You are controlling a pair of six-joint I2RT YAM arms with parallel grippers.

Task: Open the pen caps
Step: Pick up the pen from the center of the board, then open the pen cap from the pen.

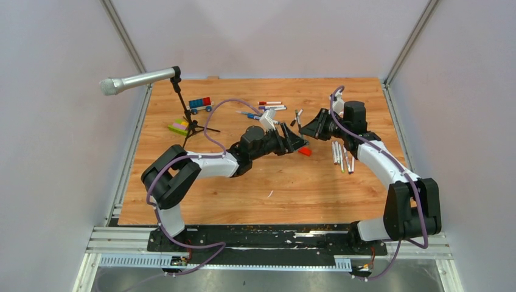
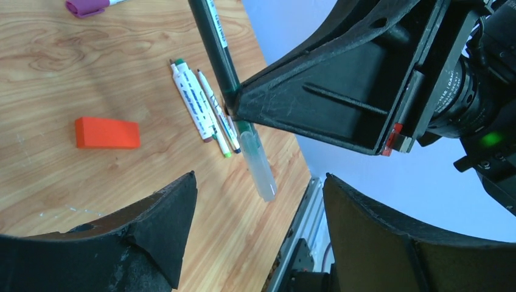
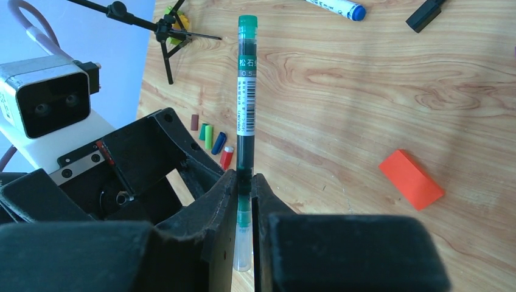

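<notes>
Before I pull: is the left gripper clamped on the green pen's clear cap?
No, the left wrist view shows the left gripper open, neither finger touching the clear cap of the green pen.

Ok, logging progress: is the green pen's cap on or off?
On: a clear cap covers the tip of the green pen clamped in the right gripper; the left gripper stands open, off it.

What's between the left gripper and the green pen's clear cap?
Nothing: in the left wrist view the clear cap on the green pen faces the open left gripper, gap unobstructed.
</notes>
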